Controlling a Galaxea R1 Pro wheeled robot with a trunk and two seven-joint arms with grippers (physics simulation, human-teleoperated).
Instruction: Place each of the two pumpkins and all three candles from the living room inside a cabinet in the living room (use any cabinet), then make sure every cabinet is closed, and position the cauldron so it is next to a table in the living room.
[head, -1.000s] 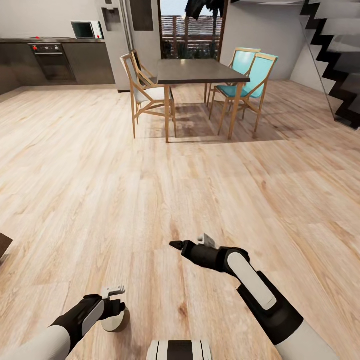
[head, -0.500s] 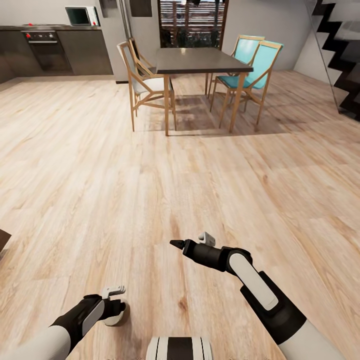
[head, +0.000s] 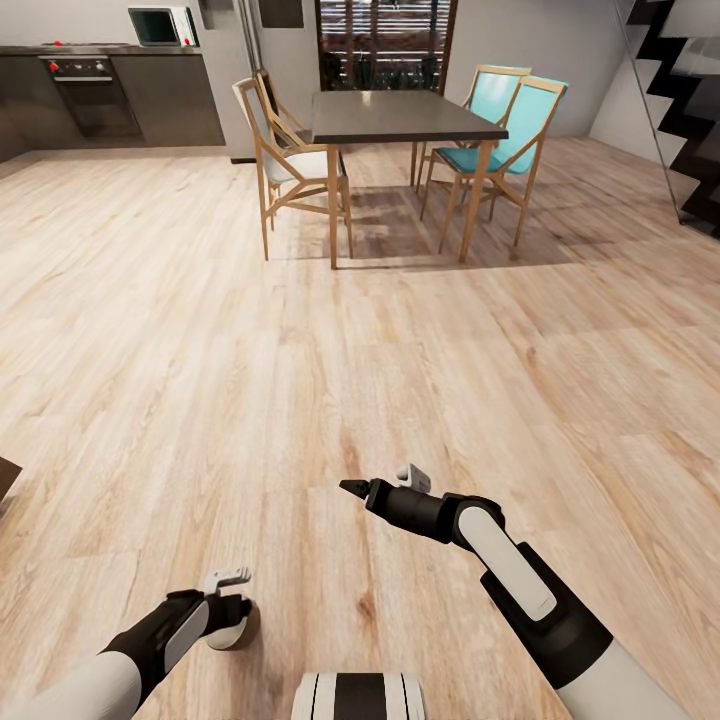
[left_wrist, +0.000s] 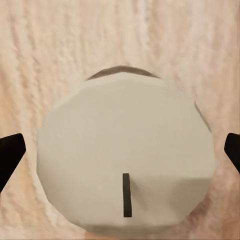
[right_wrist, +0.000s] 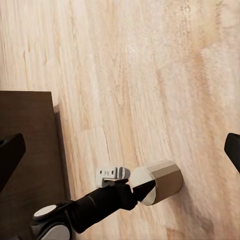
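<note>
Your left hand (head: 228, 612) is open just above a stubby pale grey-white candle (head: 232, 632), low over the light wooden plank floor (head: 300, 380). In the left wrist view the candle's (left_wrist: 125, 160) rounded top with its short dark wick sits between the two black fingertips (left_wrist: 10, 155). From the right wrist view, the candle (right_wrist: 157, 181) is on the floor well to the right of a dark brown wooden panel (right_wrist: 27, 150), perhaps the cabinet. Your right hand (head: 352, 488) hangs empty above the floor, fingers spread wide apart. Farther off stand a dark-topped dining table (head: 395, 115) and teal-seated wooden chairs (head: 500, 140).
</note>
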